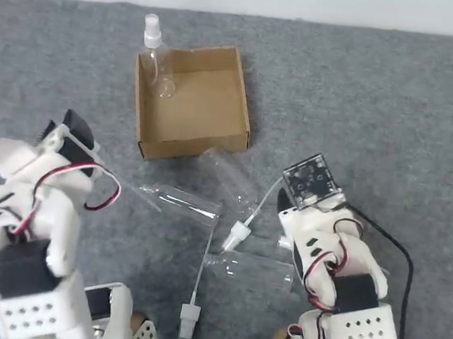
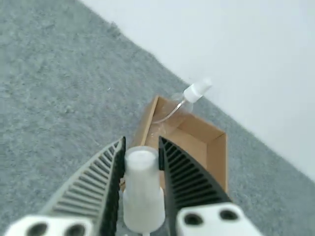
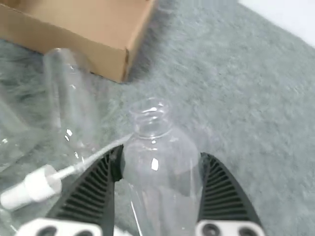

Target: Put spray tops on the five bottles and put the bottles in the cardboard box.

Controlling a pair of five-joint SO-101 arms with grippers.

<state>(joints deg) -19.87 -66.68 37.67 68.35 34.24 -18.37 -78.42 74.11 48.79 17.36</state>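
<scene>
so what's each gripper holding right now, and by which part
Left gripper clamps a spray top by its white head. Right gripper grips a clear bottle around its body, just below the shoulder.

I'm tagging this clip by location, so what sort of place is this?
Probably a small lab or hobby test bench: a grey carpet-like mat as work surface, a plain white wall behind it, and an open brown cardboard box on it.
</scene>
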